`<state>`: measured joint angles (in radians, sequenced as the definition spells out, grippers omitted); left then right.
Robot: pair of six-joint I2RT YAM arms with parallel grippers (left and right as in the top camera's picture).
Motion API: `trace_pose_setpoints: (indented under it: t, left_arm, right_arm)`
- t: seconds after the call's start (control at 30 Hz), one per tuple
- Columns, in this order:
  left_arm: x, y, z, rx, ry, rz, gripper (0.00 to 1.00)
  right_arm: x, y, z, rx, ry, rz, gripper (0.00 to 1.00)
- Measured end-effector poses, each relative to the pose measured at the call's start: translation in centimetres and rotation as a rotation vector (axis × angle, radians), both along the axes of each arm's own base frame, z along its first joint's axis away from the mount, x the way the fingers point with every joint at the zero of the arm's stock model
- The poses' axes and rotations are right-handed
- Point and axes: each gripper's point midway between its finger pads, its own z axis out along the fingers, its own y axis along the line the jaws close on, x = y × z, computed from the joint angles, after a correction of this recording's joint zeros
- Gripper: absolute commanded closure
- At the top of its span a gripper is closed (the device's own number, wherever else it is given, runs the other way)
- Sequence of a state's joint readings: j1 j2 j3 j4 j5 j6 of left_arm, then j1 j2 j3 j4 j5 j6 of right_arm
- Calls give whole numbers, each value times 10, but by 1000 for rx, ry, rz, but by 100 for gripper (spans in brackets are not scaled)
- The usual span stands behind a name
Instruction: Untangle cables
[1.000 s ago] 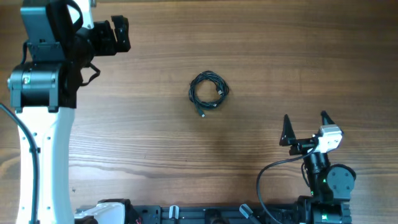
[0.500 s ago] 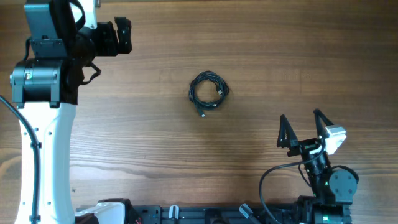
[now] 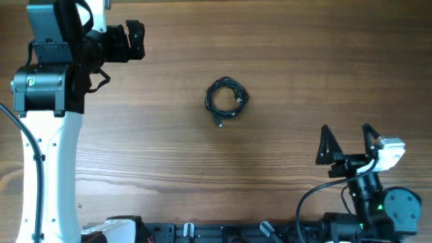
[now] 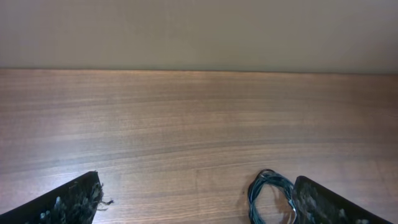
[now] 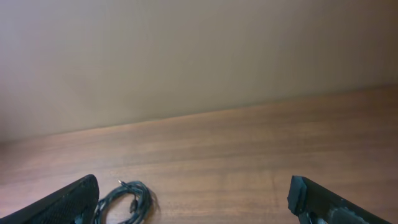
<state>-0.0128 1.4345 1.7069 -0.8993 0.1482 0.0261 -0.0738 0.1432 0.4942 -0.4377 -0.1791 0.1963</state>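
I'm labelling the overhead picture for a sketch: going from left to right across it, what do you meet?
left gripper, fingers open → the cables, one small coil lying alone mid-table → right gripper, fingers open

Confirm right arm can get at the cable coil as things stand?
Probably yes. The right gripper is open, and the table between it and the cables is bare; nothing lies on the coil.
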Motion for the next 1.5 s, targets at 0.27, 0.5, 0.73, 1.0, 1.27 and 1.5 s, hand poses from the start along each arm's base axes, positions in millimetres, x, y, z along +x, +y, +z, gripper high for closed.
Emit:
trace_pose_setpoints:
  t: [0.27,0.5,0.73,1.0,1.27,1.5]
  left_arm:
    - [-1,-1,-2,-4,9,-6,0]
    - [-4,-1,-6,2,28,-11,0]
    - [-5,-1,-6,16,29,-21,3]
    - [-3,-3,-2,27,7,-41,4]
    - [6,-5,7,21,-43,-48,0]
    - [26,-6,12,16,-98,-52,0]
  right_arm:
    - [24,1,33,-38,135,23,0]
    - [63,-1,69,-98,271,52,0]
    - [111,-3,108,-165,334,84,0]
    - [160,-1,111,-233,373,146,0]
    - [172,-1,117,-347,318,180,80]
    - [178,-1,130,-400,250,182,0]
